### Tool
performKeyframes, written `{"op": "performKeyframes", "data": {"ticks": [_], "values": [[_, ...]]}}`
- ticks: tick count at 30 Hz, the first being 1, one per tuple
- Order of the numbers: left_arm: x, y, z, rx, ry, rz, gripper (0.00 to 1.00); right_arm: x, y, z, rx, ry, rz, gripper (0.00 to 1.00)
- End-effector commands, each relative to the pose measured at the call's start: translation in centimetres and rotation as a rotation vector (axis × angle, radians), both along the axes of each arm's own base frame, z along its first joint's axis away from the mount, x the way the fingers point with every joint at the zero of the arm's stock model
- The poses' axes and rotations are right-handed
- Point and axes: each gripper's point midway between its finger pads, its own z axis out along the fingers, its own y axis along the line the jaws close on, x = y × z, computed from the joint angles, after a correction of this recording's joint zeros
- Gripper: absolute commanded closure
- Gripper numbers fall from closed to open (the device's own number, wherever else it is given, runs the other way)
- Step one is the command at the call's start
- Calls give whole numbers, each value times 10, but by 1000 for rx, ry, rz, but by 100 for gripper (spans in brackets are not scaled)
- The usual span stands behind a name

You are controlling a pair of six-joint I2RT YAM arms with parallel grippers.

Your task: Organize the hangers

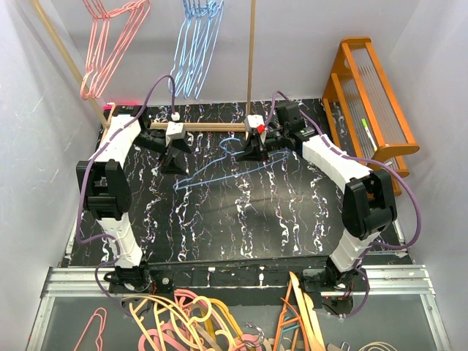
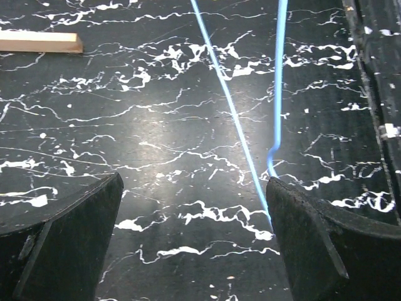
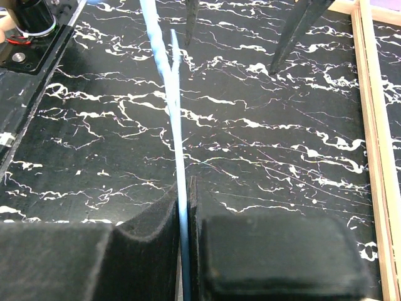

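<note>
Right tool [image 3: 183,188] is clamped shut on a light blue hanger [image 3: 177,138]. In your right wrist view the thin wire runs straight up out of the narrow slit between the pads. A second strand of the same wire crosses it further up.

Left tool [image 2: 194,188] is wide open and holds nothing. It sits well above the counter [image 1: 241,219]. In your left wrist view two blue wire strands come down through the gap. Both end close to the right-hand finger [image 2: 313,238], and I can't tell whether they touch it. The left-hand finger is well apart from the wire.

From the top camera, that hanger is held in the air above the black marbled counter between the two tools, its hook end up by the right tool. I can't tell whether it is fully level.

Both tools are at the far side of the counter, just in front of a horizontal wooden bar [image 1: 212,126]. A wooden pole [image 1: 252,51] rises from near the right tool.

At the back wall, pink-red hangers [image 1: 110,36] hang in a bunch on the left. Light blue hangers [image 1: 196,44] hang in a bunch beside them, nearer the middle.

An orange rack [image 1: 369,102] stands at the far right edge. Thicker hangers [image 1: 190,322] in orange, pink and cream are piled at the near edge, below your arm bases.
</note>
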Motion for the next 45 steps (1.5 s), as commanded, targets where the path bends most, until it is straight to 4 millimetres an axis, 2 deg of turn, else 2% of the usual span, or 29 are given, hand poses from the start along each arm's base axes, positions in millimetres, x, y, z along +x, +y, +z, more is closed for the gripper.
{"op": "performKeyframes", "data": {"ticks": [1,9,19,22,27,30,33,37,38,39,41,44,45], "values": [[-11,0,25,-19,1,-11,3,8,2,20,23,-68,7,92],[-10,-3,36,-30,50,32,3,10,2,15,12,-74,0,92],[-47,1,14,57,125,4,3,13,2,14,8,-80,-4,92],[-50,6,0,84,121,-21,3,14,2,16,10,-84,-5,92],[-40,10,-23,121,84,-3,3,16,3,21,15,-90,-7,92],[-38,8,-33,137,62,2,13,17,3,23,13,-94,-13,92],[-35,2,-39,155,63,24,32,19,3,23,10,-93,-22,92],[-29,-5,-35,148,39,72,42,19,3,23,11,-91,-23,92],[-28,-6,-34,145,34,83,50,19,3,23,11,-91,-23,92],[-27,-8,-34,143,30,90,64,19,3,23,12,-89,-23,92],[-25,-9,-33,143,30,104,100,19,3,23,12,-87,-22,92],[-23,-10,-27,137,13,127,100,19,3,22,9,-82,-25,92],[-23,-9,-23,140,-5,142,100,20,2,22,4,-84,-32,89]]}}
